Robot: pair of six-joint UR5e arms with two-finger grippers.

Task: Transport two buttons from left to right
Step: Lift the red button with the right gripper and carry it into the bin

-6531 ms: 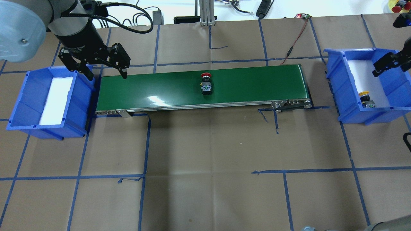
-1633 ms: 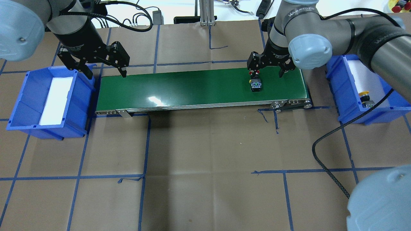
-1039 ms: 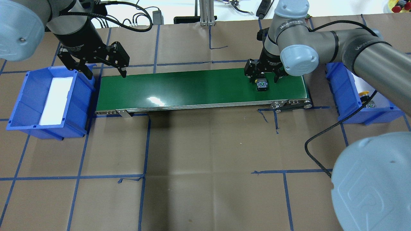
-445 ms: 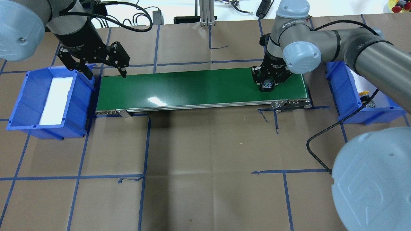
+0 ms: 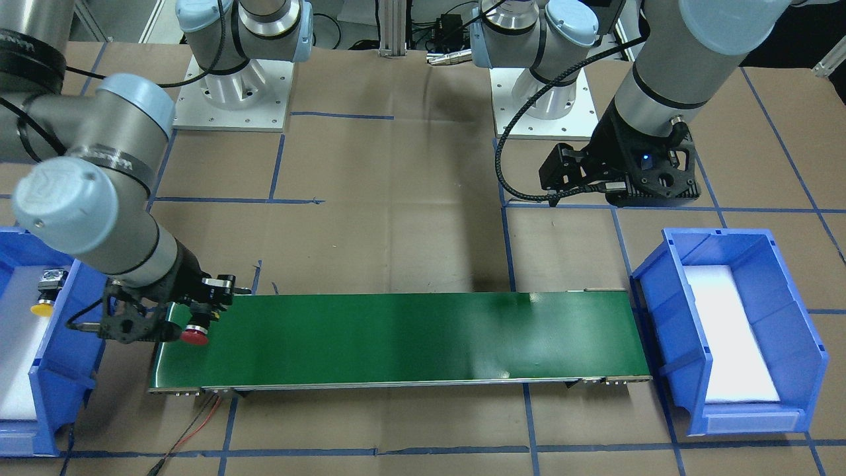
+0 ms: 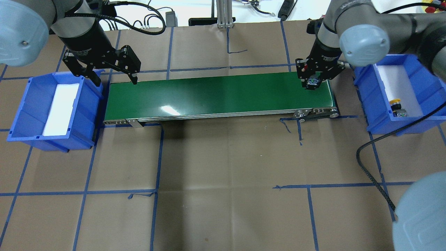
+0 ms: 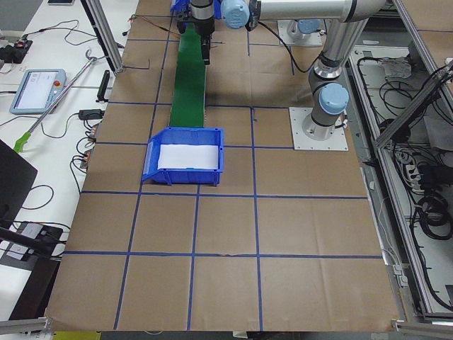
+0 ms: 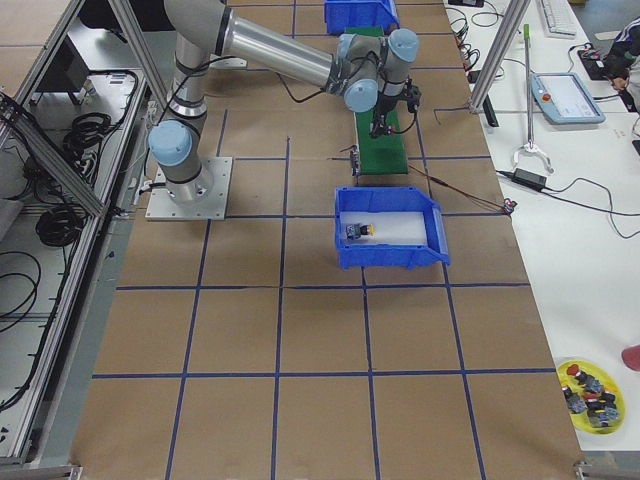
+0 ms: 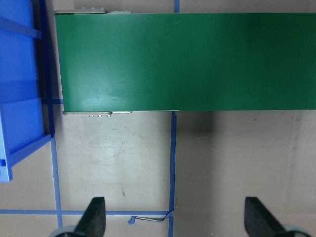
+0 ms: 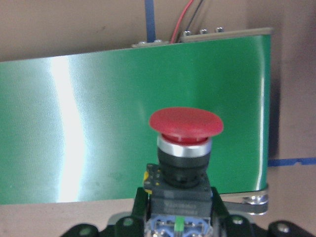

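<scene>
Overall light: we find every view bright and evenly lit from above, and the colours read true.
Glare: we note a white sheen on the green belt (image 6: 216, 94) near its left end in the overhead view. A broad pale streak crosses it in the right wrist view.
Shadows: we see soft dark patches on the brown paper (image 5: 396, 218) beside the belt.
Whites: the foam liner (image 5: 730, 337) is washed out, with no texture.
Focus: the red-capped button (image 10: 185, 122) is fairly sharp, while the bottom edge of that view goes soft.
Left wrist view: the dark fingertips (image 9: 96, 217) look blurred.
Side views: we cannot resolve the small, far detail.
</scene>
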